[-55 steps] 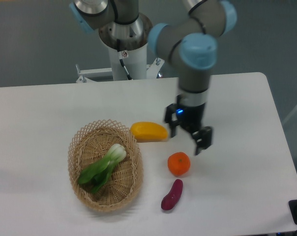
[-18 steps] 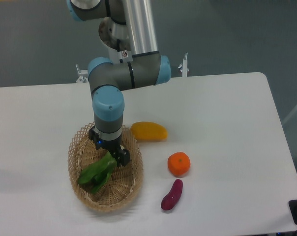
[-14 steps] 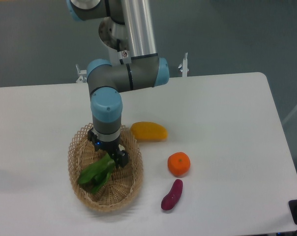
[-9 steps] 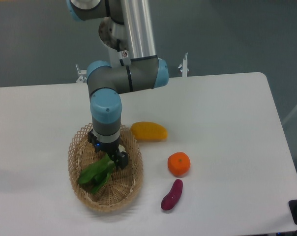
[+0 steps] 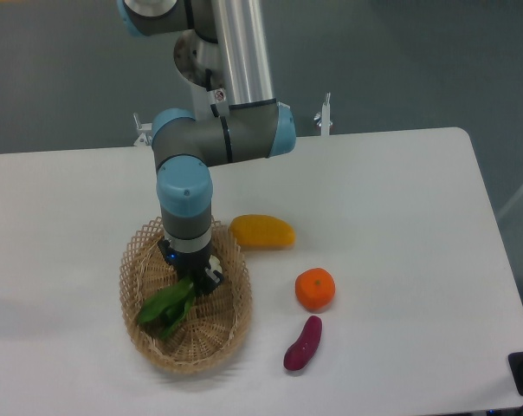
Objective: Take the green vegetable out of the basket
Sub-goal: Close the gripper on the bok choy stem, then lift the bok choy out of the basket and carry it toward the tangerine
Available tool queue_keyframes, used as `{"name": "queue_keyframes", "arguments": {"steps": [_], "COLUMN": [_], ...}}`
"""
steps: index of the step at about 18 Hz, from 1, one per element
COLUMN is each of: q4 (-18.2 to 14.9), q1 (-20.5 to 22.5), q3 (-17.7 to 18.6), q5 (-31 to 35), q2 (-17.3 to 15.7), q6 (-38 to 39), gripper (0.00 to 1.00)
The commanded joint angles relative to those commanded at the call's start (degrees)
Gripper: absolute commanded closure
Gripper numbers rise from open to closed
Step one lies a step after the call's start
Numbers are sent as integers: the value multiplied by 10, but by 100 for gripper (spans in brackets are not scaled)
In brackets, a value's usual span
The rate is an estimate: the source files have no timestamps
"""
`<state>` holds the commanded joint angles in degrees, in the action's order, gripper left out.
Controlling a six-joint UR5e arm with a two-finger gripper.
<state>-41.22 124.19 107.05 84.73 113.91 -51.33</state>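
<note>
Our hand has sunk lower into the wicker basket since a moment ago, now covering the bok choy's pale stalk end at the leaves' 1 o'clock, though we cannot tell whether it has clamped yet.

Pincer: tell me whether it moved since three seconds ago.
Yes. The pincer went left, from beside the orange to inside the basket, over the green vegetable.

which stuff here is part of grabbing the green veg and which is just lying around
Part of the job:
green vegetable
basket
claw

Just lying about:
yellow fruit
orange
purple sweet potato
</note>
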Motion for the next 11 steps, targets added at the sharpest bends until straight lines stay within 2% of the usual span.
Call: {"name": "queue_keyframes", "arguments": {"steps": [5, 9, 11], "q4": [1, -2, -9], "q1": [1, 7, 24], "q3": [-12, -38, -51], "q5": [-1, -4, -5], "q2": [-13, -23, -32], "q6": [-8, -7, -9], "gripper": [53, 53, 53]}}
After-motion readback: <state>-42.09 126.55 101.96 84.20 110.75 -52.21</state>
